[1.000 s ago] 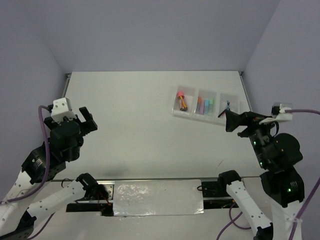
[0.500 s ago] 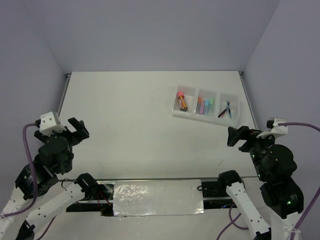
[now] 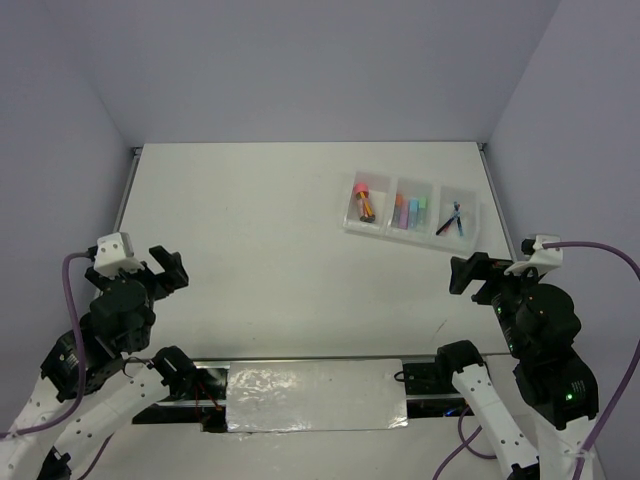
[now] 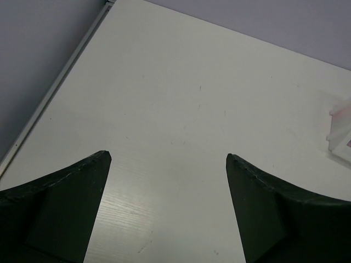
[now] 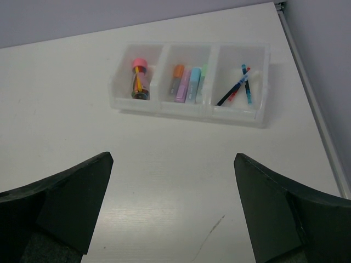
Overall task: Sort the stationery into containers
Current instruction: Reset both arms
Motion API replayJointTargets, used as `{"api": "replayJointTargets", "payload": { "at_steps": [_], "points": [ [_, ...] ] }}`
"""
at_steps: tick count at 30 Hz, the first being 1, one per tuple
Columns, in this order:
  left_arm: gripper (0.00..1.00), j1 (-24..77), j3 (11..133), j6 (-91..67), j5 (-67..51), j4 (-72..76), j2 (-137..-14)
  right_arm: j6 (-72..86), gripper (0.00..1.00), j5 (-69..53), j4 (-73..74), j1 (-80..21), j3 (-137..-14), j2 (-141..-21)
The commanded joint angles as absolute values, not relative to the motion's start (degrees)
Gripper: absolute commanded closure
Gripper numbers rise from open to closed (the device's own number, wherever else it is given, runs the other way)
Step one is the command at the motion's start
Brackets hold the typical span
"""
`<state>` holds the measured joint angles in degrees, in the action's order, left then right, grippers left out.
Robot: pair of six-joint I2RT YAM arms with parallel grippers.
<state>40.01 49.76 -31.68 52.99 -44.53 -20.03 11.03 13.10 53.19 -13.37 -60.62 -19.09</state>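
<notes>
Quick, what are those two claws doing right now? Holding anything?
Left gripper: open, holding nothing.
Right gripper: open, holding nothing.

the left gripper [image 3: 168,268] is retracted toward the near edge of the table [image 3: 270,210]. the right gripper [image 3: 463,274] is drawn back from the tray [image 3: 400,236], so that the pens [image 3: 452,219] in its right compartment are uncovered.
</notes>
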Motion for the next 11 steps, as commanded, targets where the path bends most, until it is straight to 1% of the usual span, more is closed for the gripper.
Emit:
{"api": "replayJointTargets", "payload": {
  "at_steps": [1,11],
  "points": [
    [0.01,40.1,49.3,-31.9,51.2,-42.0,-18.5,10.1,0.0,12.7,51.3,-13.7,-60.4,-18.6],
    [0.01,40.1,48.3,-31.1,49.7,-40.7,-17.8,10.7,0.0,8.9,50.7,-13.6,-60.2,-19.6]
  ]
}}
